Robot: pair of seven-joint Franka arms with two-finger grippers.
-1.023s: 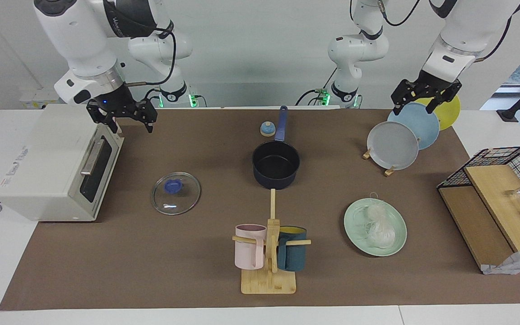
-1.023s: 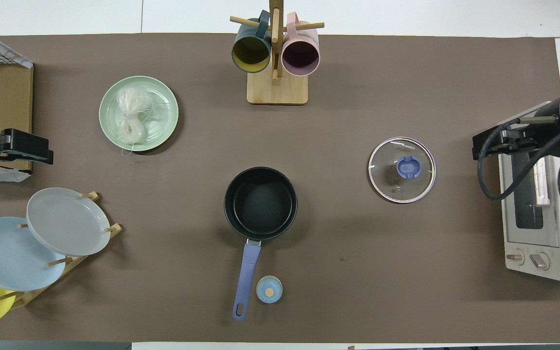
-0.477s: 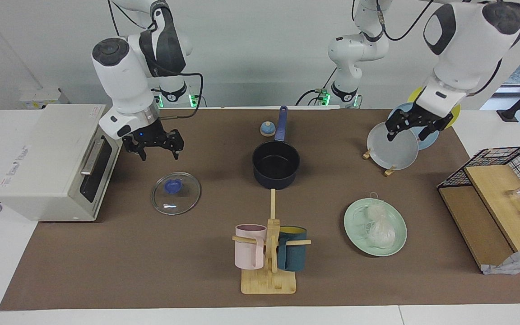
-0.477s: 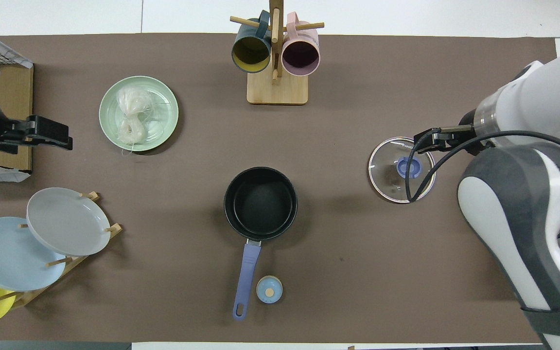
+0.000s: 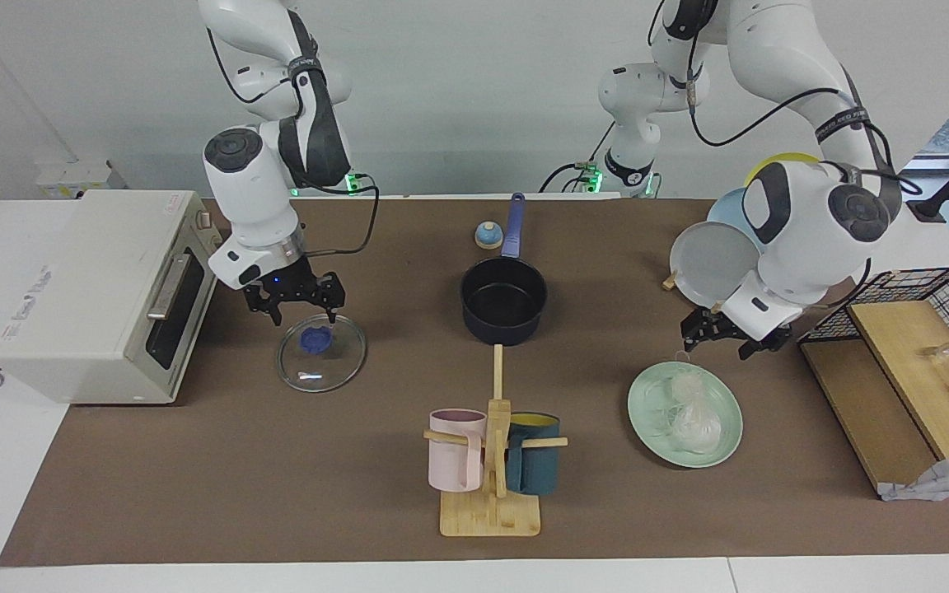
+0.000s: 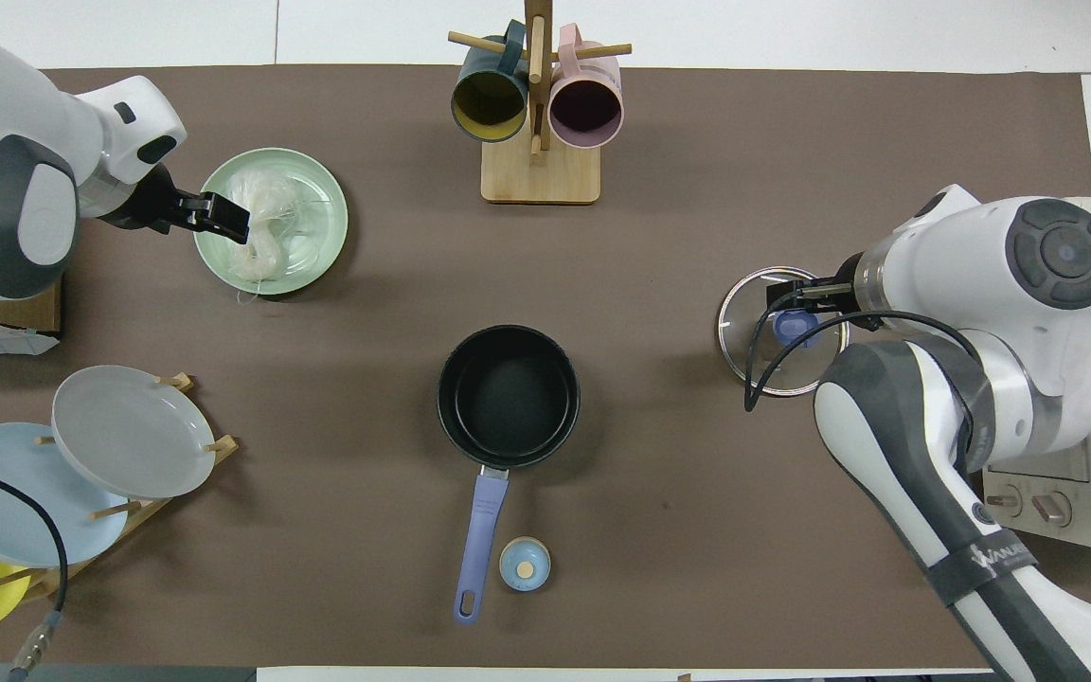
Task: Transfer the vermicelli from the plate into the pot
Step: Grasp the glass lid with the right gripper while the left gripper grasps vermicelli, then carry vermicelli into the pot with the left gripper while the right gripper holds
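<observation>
Vermicelli (image 5: 691, 414): a whitish clump is seen lying on the plate, untouched by either hand.
Plate (image 5: 652, 428): mint green, set flat on the counter (image 5: 277, 478) toward the left arm's end, farther from the robots than the pot.
Pot (image 5: 503, 301): placed mid-counter, black inside bare, its blue handle pointed toward the robots.
Left hand (image 5: 724, 336): held in the air well above the plate's left rim and the edge of the clump in the overhead view (image 6: 223, 216); fingers are spread, nothing is gripped.
Right hand (image 5: 295, 301): held well above the glass lid (image 5: 321, 352), its fingers spread, clear of the blue knob (image 5: 315, 338).
Lid: laid flat on the counter beside the toaster oven (image 5: 95, 292), toward the right arm's end.
Mug rack (image 5: 491, 461): stood farther from the robots than the pot, a pink and a dark teal mug hung on it.
Plate rack (image 6: 81, 474): grey, light blue and yellow plates are propped in it, near the left arm's base.
</observation>
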